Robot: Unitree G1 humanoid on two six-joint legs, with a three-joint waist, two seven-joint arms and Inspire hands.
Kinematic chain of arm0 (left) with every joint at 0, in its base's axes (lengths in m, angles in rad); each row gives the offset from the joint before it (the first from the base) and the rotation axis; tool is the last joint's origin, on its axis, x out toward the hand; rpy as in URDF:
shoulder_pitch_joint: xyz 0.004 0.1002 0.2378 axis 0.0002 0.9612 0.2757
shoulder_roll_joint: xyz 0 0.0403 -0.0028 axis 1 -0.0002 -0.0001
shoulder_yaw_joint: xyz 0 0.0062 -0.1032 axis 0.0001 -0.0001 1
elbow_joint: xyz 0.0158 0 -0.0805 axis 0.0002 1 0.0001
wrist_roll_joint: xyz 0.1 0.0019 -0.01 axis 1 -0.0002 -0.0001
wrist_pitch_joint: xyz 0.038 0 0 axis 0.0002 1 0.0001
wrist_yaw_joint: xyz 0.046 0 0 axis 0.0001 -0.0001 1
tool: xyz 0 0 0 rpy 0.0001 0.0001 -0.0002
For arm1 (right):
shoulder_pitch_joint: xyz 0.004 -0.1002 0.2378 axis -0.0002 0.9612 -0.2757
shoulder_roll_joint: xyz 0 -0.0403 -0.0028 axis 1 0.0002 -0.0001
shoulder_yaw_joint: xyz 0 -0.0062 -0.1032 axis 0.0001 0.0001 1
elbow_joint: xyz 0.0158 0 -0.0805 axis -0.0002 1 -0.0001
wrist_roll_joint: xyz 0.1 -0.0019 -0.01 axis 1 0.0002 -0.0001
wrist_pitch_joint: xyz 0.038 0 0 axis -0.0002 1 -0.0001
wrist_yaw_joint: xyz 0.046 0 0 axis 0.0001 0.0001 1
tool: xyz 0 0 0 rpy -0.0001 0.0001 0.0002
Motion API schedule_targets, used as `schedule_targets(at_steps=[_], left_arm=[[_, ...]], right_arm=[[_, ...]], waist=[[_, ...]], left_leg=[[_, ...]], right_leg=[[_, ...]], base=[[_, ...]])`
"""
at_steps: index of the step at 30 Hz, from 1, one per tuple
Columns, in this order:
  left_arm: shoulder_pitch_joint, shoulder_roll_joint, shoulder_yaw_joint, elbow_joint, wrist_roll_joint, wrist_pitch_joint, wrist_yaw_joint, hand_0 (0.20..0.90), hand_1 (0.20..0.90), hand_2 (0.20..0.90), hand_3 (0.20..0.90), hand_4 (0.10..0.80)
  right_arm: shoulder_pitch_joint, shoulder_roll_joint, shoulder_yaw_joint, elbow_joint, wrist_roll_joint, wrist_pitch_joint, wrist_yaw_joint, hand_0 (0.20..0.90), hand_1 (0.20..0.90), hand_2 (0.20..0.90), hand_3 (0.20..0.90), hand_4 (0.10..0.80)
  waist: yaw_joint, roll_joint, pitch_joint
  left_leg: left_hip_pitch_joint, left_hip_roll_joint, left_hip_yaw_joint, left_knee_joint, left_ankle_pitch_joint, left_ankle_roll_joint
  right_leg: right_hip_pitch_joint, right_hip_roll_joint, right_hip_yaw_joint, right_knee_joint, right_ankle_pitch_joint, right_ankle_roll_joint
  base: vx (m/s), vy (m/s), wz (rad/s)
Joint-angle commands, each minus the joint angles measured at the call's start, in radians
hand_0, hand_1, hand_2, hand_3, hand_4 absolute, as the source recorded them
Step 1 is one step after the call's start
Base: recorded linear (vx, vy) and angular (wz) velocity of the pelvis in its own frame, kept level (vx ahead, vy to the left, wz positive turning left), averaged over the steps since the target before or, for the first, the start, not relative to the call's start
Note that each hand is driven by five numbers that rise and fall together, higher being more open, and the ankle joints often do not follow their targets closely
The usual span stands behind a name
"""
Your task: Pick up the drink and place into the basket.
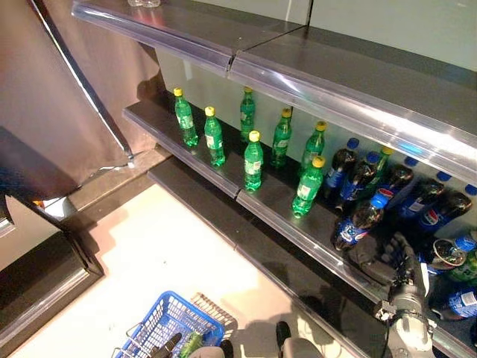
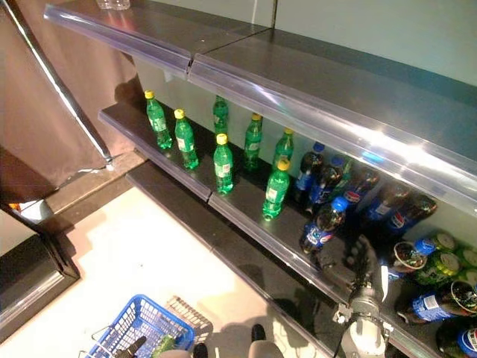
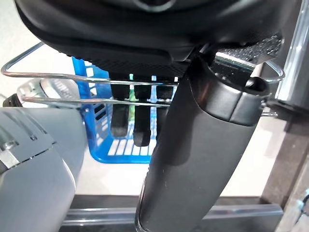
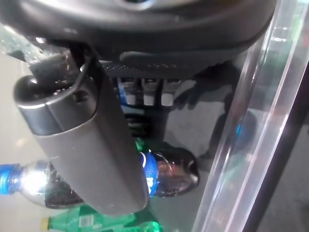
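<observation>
A dark cola bottle with a blue cap leans near the front edge of the middle shelf. My right hand moves over that shelf just right of the bottle, open, with nothing in its grasp. The right wrist view shows the same bottle lying past the thumb. Low in front of me hangs the blue basket, with something green inside it. My left hand is shut on the basket's wire handle.
Several green bottles with yellow caps stand along the shelf to the left. More cola bottles crowd the right end. An upper shelf overhangs. A brown curtain hangs at left.
</observation>
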Motion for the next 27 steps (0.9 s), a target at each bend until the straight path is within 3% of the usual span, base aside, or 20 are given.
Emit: schedule_targets(at_steps=[1, 15, 27], left_arm=[[-0.039, 0.079, -0.014, -0.133, -0.041, -0.049, -0.07, 0.3, 0.3, 0.3, 0.2, 0.1], [-0.153, 0.124, -0.049, -0.197, -0.127, -0.081, -0.045, 0.3, 0.3, 0.3, 0.2, 0.1], [-0.214, 0.158, -0.067, -0.223, -0.17, -0.106, -0.031, 0.3, 0.3, 0.3, 0.2, 0.1]], right_arm=[[-0.146, -0.056, -0.025, -0.062, 0.007, -0.091, -0.062, 0.9, 0.9, 0.9, 0.9, 0.8], [-0.264, -0.06, 0.046, -0.082, -0.025, -0.171, -0.168, 0.9, 0.9, 0.9, 0.9, 0.8], [-0.378, -0.101, 0.081, -0.092, -0.025, -0.223, -0.217, 0.9, 0.9, 0.9, 0.9, 0.8]], waist=[[0.02, 0.015, -0.007], [0.043, 0.007, 0.1], [0.062, -0.013, 0.128]], left_leg=[[-0.184, -0.071, -0.101, 0.19, -0.057, -0.001], [-0.38, -0.088, -0.127, 0.329, -0.114, 0.037], [-0.481, -0.086, -0.136, 0.363, -0.128, 0.045]], right_leg=[[-0.087, 0.07, -0.11, 0.124, -0.073, 0.023], [-0.278, 0.092, -0.078, 0.258, -0.093, 0.029], [-0.338, 0.122, -0.052, 0.258, -0.099, 0.035]], base=[[-0.187, 0.019, 0.05], [-0.157, -0.01, 0.04], [-0.088, -0.036, -0.13]])
